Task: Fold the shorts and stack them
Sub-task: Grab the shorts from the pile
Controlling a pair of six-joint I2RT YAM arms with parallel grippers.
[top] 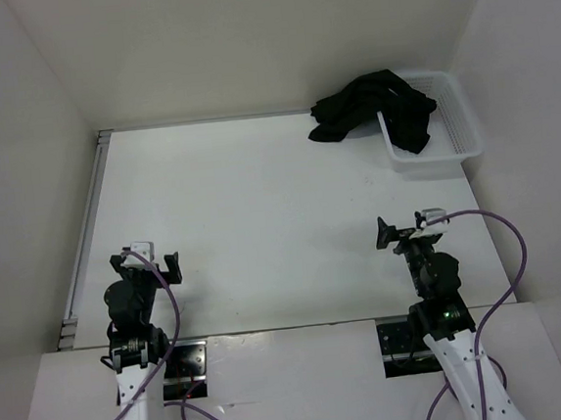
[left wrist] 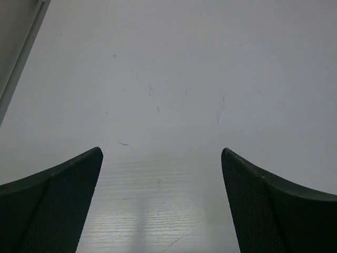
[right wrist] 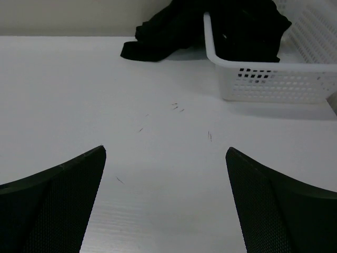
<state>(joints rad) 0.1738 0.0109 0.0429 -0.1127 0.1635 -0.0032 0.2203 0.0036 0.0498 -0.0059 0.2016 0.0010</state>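
White table. Shorts heaped far right, draped over basket rim. Left gripper, right gripper near edge, wide open, empty. Risk: tugged shorts snag rim, drag basket.

This is a robot lab cell: a plain white table closed in by bare white walls, with two cabled robot arms.
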